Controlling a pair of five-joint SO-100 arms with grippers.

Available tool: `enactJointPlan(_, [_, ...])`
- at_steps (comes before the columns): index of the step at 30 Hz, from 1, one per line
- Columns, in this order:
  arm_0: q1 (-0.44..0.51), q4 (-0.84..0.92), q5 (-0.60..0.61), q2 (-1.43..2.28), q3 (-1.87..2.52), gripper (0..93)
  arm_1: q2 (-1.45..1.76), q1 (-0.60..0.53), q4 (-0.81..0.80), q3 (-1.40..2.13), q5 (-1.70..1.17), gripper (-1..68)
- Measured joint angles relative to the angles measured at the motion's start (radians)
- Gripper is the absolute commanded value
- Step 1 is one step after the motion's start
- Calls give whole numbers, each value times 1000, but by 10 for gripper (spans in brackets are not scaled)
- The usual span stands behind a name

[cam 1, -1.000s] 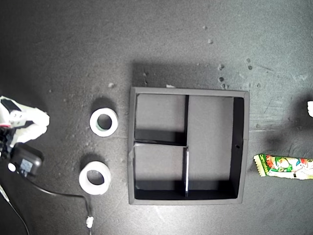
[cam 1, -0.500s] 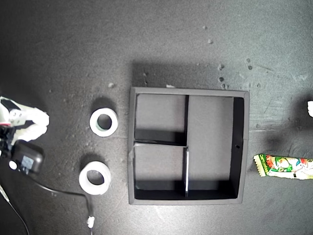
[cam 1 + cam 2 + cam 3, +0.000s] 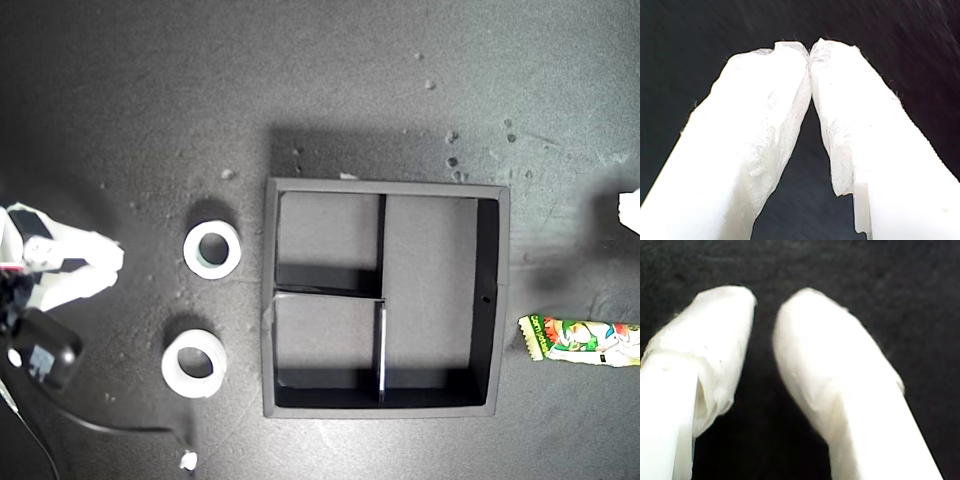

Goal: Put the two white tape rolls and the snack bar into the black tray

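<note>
- Two rolls [image 3: 212, 249] [image 3: 194, 362] lie just outside the tray [image 3: 268, 300], toward the desk's edge at the exterior view's left
- Bar [image 3: 580, 340] cut off at the opposite edge
- My first gripper [image 3: 810, 52]: tips touching, empty
- My second gripper [image 3: 765, 302]: narrow gap, empty

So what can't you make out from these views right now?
- Snack bar: its far end is cut off by the exterior view's right edge.
- Which arm is first or second: both wrist views show only white fingers over dark table.
- Arm at the exterior view's right edge: only a white sliver shows.
</note>
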Motion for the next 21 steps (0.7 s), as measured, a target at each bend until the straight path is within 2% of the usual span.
enactJointPlan(3, [5,-31,25,0,0,201,0,-9,-106,0,-110,-2])
enactJointPlan(6, [5,-77,54,0,0,202,0,-95,-227,0,-258,-2])
enactJointPlan(9, [3,-112,110,0,-6,201,0,-150,-282,0,-373,-2])
enactJointPlan(16, [-35,-126,221,0,-117,201,0,-106,-367,0,-255,-2])
enactJointPlan(21, [-20,-146,242,-66,-209,203,0,-64,-377,0,-149,-2])
